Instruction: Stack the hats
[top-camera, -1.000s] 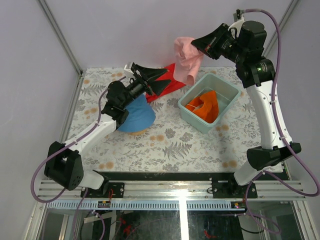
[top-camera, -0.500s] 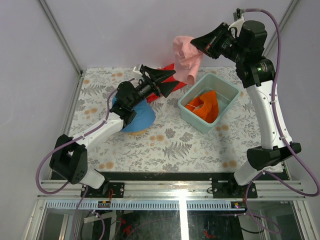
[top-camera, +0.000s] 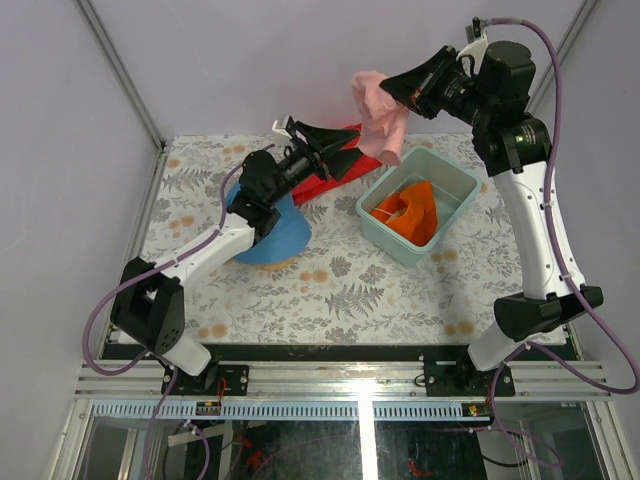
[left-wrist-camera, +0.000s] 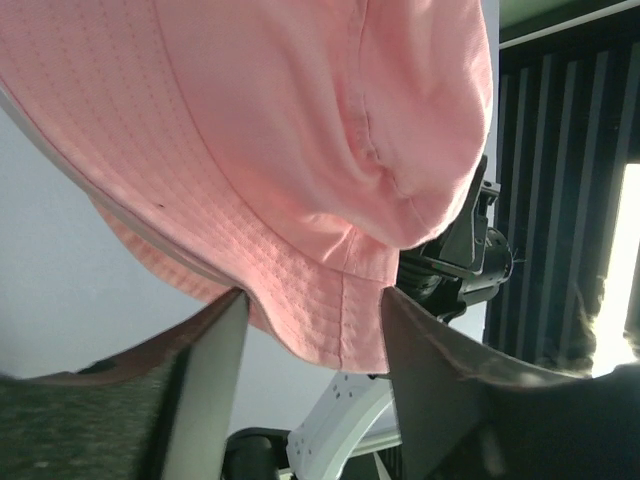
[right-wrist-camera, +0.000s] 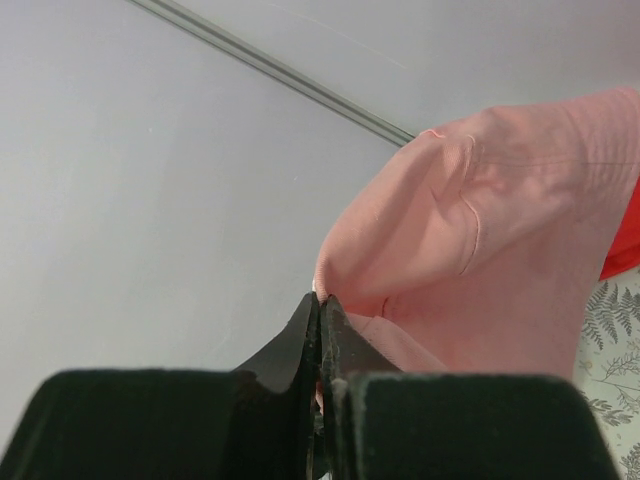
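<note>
My right gripper (top-camera: 392, 90) is shut on the pink hat (top-camera: 380, 115) and holds it high above the table's back. The right wrist view shows the jaws pinching its fabric (right-wrist-camera: 470, 270). My left gripper (top-camera: 352, 160) is open, raised and pointing at the hat's lower edge. In the left wrist view the hat's brim (left-wrist-camera: 320, 300) hangs between the spread fingers (left-wrist-camera: 215, 380). The blue hat (top-camera: 275, 232) lies on the table under my left arm. The orange hat (top-camera: 410, 212) lies in the teal bin (top-camera: 385, 227).
A flat red cloth (top-camera: 322, 180) lies at the table's back, partly under my left gripper. The teal bin stands right of centre. The floral-patterned table (top-camera: 330, 290) runs to a metal rail at the front.
My left gripper has reached right, from over the red cloth to just below the pink hat. The pink hat has bunched up slightly; the right arm has barely moved.
</note>
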